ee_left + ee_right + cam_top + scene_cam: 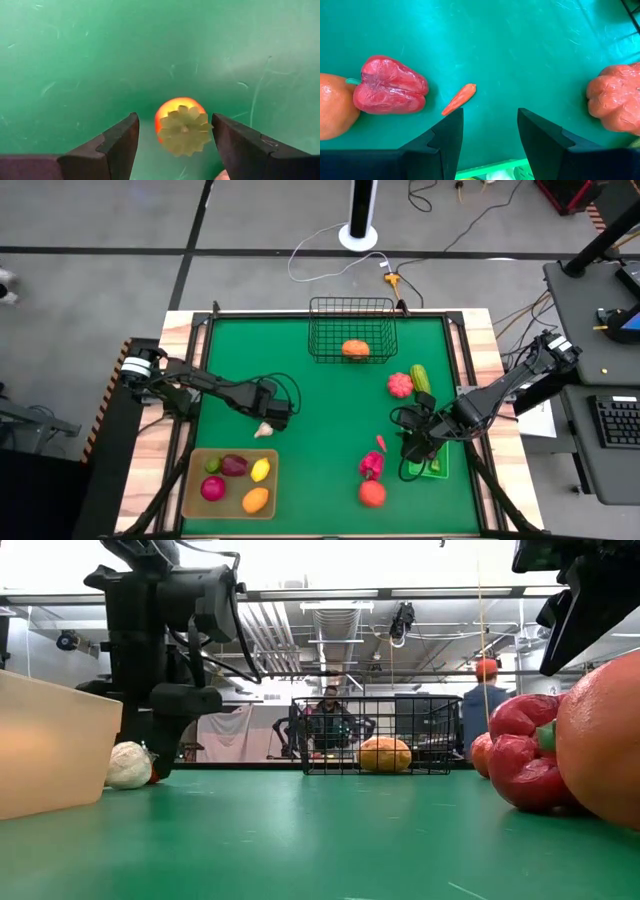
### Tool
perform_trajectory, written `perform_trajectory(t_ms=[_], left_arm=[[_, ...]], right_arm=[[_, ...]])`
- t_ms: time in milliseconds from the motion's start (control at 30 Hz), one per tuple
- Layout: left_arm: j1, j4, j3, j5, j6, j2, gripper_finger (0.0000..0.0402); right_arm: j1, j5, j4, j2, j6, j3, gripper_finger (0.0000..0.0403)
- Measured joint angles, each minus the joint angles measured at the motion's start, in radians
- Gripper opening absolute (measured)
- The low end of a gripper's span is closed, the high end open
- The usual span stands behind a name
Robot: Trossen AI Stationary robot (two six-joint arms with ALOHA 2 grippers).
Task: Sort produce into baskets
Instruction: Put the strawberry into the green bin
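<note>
Table mat (330,410): plain green. Wire basket (352,330): black mesh, holding one orange piece (355,349). Tray (196,492): tan; contents are a green piece (212,465), a dark purple piece (234,466), a yellow piece (260,470), a magenta piece (213,488) and an orange piece (256,500). Bin (440,463): bright green. On the mat: pink lumpy piece (400,385), green cucumber (420,378), small orange piece (380,443), red pepper (371,465), orange ball (372,494), cream-white piece (264,430). Arms: dark.
</note>
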Motion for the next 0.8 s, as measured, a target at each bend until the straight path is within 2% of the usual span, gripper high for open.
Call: perform_trajectory(t_ms=[167, 233, 467, 533, 633, 800], left_arm=[[0.0, 0.001, -0.001, -0.005, 0.0, 0.0, 0.0229], [0.0, 0.001, -0.002, -0.005, 0.006, 0.0, 0.0215], [0.0, 0.001, -0.002, -0.005, 0.01, 0.0, 0.0104], [0.0, 0.001, -0.002, -0.006, 0.017, 0.0, 0.0083], [0.0, 0.0, 0.0, -0.016, 0.042, 0.0, 0.0076], [-0.001, -0.003, 0.054, -0.031, 0.189, -0.003, 0.0094]], right_arm=[[0.0, 0.0, 0.0, 0.0, 0.0, 0.0, 0.0178], [0.0, 0.0, 0.0, 0.0, 0.0, 0.0, 0.0178], [0.0, 0.0, 0.0, 0.0, 0.0, 0.0, 0.0178], [0.0, 0.0, 0.0, 0.0, 0.0, 0.0, 0.0178], [0.0, 0.0, 0.0, 0.0, 0.0, 0.0, 0.0178], [0.0, 0.0, 0.0, 0.0, -0.008, 0.0, 0.0178]])
